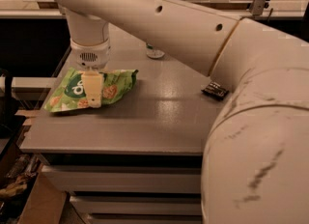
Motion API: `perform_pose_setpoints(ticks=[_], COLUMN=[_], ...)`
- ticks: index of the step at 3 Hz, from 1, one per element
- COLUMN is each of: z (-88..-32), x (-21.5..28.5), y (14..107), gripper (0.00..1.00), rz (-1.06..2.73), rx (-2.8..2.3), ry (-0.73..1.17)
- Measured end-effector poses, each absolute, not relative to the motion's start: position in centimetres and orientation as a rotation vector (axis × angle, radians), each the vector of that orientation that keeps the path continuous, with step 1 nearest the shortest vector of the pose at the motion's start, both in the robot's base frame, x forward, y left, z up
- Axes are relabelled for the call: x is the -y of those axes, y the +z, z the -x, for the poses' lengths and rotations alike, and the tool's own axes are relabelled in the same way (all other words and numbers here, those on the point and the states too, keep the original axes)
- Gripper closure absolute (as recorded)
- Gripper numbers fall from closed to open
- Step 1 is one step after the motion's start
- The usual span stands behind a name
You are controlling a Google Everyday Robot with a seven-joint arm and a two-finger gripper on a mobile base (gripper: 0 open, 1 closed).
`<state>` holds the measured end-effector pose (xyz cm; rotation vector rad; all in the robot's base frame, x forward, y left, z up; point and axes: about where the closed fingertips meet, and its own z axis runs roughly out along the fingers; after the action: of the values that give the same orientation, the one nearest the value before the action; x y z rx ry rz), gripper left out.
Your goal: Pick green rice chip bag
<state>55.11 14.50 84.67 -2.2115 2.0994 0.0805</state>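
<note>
The green rice chip bag (113, 89) lies flat near the left edge of the grey table (159, 121). It is light green with a dark-green round logo and pictured chips. My gripper (92, 92) comes down from above onto the middle of the bag, its cream fingers (92, 87) over the bag's surface. The large white arm spans the view from upper left to lower right and hides part of the table.
A small dark flat wrapper (215, 90) lies on the table at the right, beside the arm. A drink can (154, 52) stands at the back, mostly hidden by the arm. The table's left and front edges are close to the bag.
</note>
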Motion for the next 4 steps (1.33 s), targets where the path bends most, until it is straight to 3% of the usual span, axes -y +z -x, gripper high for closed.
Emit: perform_pose_setpoints(ticks=[2, 3, 4], z=[-55.6, -55.9, -56.2], x=[-14.2, -14.1, -13.7], y=[86.4, 89.0, 91.8], gripper=[0.87, 1.0, 1.0], rz=[2.189, 2.165, 2.14], rx=[-2.079, -2.043, -2.009], ry=[0.078, 0.071, 0.062])
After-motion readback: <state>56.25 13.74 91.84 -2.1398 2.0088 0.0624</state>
